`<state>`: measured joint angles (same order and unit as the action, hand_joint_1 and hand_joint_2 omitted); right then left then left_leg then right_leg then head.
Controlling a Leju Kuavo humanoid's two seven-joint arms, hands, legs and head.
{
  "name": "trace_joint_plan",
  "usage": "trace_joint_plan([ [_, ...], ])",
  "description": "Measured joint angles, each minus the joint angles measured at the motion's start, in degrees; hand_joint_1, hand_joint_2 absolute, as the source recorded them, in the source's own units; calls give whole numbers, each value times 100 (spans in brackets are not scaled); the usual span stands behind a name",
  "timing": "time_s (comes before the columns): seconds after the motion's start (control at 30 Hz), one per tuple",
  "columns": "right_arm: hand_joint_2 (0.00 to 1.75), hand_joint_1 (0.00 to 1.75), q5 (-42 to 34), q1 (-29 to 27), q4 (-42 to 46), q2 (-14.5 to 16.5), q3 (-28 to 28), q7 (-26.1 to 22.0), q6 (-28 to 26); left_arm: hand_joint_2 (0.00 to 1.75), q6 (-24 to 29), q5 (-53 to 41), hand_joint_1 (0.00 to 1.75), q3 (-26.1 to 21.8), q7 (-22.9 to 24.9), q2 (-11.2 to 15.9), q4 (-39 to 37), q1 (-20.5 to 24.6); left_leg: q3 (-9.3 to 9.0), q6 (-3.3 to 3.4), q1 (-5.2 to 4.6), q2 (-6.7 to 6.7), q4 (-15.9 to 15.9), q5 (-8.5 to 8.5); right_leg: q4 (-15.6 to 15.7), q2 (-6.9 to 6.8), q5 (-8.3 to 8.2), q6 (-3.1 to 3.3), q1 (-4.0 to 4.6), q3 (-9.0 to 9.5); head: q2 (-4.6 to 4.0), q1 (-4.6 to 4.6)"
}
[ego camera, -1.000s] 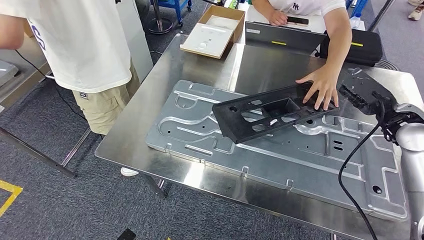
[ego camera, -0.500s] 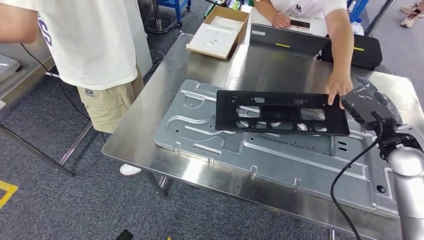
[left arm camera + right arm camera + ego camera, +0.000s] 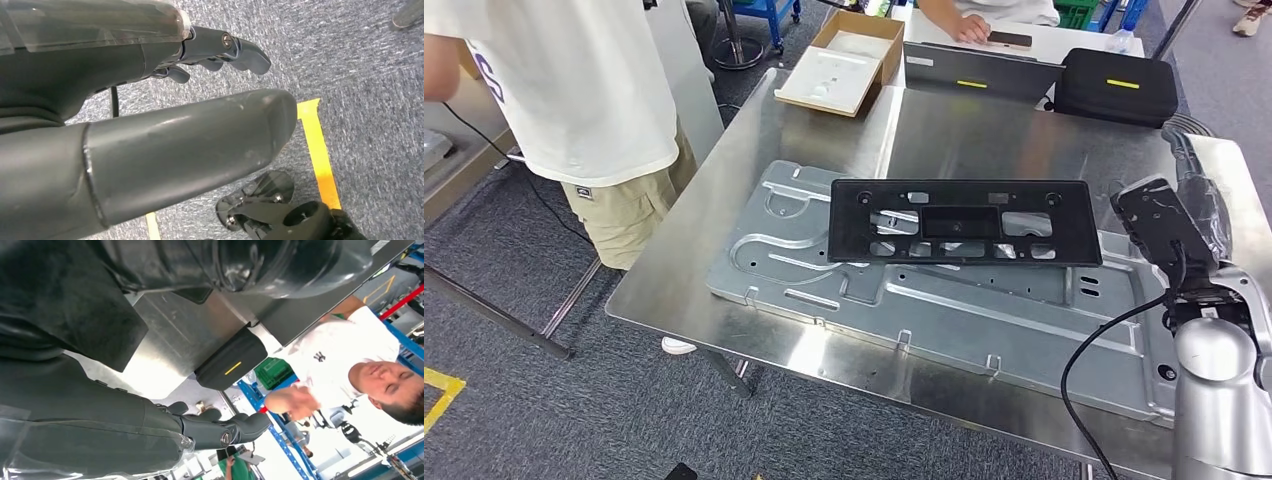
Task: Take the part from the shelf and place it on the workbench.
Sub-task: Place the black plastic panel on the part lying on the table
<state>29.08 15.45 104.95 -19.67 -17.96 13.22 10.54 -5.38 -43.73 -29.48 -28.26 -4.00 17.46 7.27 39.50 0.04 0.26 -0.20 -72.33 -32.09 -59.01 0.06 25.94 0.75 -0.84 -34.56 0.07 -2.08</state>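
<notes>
The part [image 3: 959,222] is a long black plastic frame with several cut-outs. It lies flat across the far side of a stamped metal plate [image 3: 984,320] on the steel workbench [image 3: 724,240]. My right hand [image 3: 1169,225] hovers just past the part's right end, apart from it and holding nothing. The right wrist view shows that hand [image 3: 150,430] with its fingers [image 3: 225,427] stretched out and bare. My left hand [image 3: 165,110] hangs over grey carpet, fingers apart and empty.
A person in a white shirt [image 3: 574,90] stands at the bench's left edge. Another person [image 3: 984,15] sits beyond the far edge. A cardboard box [image 3: 844,65], a grey panel [image 3: 974,70] and a black case [image 3: 1119,88] line the back. Yellow floor tape [image 3: 317,150] and a caster [image 3: 270,205] lie below.
The seated person's hand has let go of the part and drawn back. The part, tilted a second ago, now lies flat but askew on the plate. The camera shifted slightly.
</notes>
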Motion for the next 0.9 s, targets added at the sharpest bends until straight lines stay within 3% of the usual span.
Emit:
trace_joint_plan([
  [0.07,0,0,9,-6,53,58,-38,0,0,0,0,0,0,-4,0,1,0,6,-410,71,-12,-5,817,373,-4,8,3,-7,14,12,0,0],
  [0.1,0,0,12,-6,73,80,-60,-1,0,0,0,0,0,-10,0,1,0,10,-566,102,-23,-6,1138,479,-8,13,3,-20,24,10,0,0],
  [0.13,0,0,14,-8,87,100,-79,-1,1,0,0,1,0,-19,2,1,0,11,-651,126,-35,-7,1319,520,-10,14,0,-40,31,4,0,1],
  [0.27,0,0,62,-6,114,170,-144,-46,51,0,-11,2,0,-64,130,-4,0,12,-692,219,-27,5,1460,581,-40,14,28,-159,25,-17,1,1],
  [0.33,0,0,138,12,127,216,-192,-80,81,0,-29,2,0,-98,286,-9,0,26,-712,279,-4,19,1519,631,-420,10,289,-203,7,-176,1,3],
  [0.4,0,0,238,25,127,290,-221,-95,93,0,-63,8,0,-139,469,-12,0,27,-701,299,-8,31,1515,651,-1153,8,671,-240,-7,-505,1,3],
  [0.43,0,0,282,24,126,332,-227,-101,99,0,-85,15,0,-165,548,-15,0,22,-690,301,-10,36,1505,657,-1442,6,776,-257,-16,-634,0,3],
  [0.47,0,0,320,25,126,375,-229,-109,103,0,-105,29,0,-194,610,-19,0,18,-676,301,-11,39,1489,660,-1542,5,769,-270,-24,-671,0,3],
  [0.5,0,0,349,32,127,412,-228,-119,102,0,-125,42,0,-221,650,-26,0,16,-663,297,-10,38,1468,658,-1423,2,656,-277,-34,-600,0,3],
  [0.57,0,0,397,57,142,474,-228,-140,94,0,-151,60,0,-266,693,-40,0,15,-634,274,-9,30,1415,643,-688,-4,300,-269,-53,-203,0,4],
  [0.63,0,0,428,79,166,534,-228,-163,83,0,-172,62,0,-307,713,-49,0,17,-595,222,-24,18,1362,635,-137,-2,108,-233,-33,62,1,2],
  [0.7,0,0,438,86,188,594,-228,-178,73,0,-188,63,0,-353,719,-50,0,11,-559,159,-32,12,1345,658,-69,8,70,-181,-1,55,0,1],
  [0.77,0,0,441,89,209,659,-228,-189,65,0,-201,65,0,-388,720,-50,0,4,-516,96,-23,5,1295,612,-45,-4,10,-99,-21,19,0,1],
  [0.83,0,0,449,96,237,724,-227,-204,61,0,-210,66,0,-410,721,-55,0,2,-376,36,-9,1,928,272,-9,-24,-71,-9,-42,-43,1,1],
  [0.9,0,0,455,97,260,780,-226,-218,59,0,-218,66,0,-430,723,-60,0,1,-153,-5,4,3,236,-217,-10,-31,-149,31,-27,-147,1,1],
])
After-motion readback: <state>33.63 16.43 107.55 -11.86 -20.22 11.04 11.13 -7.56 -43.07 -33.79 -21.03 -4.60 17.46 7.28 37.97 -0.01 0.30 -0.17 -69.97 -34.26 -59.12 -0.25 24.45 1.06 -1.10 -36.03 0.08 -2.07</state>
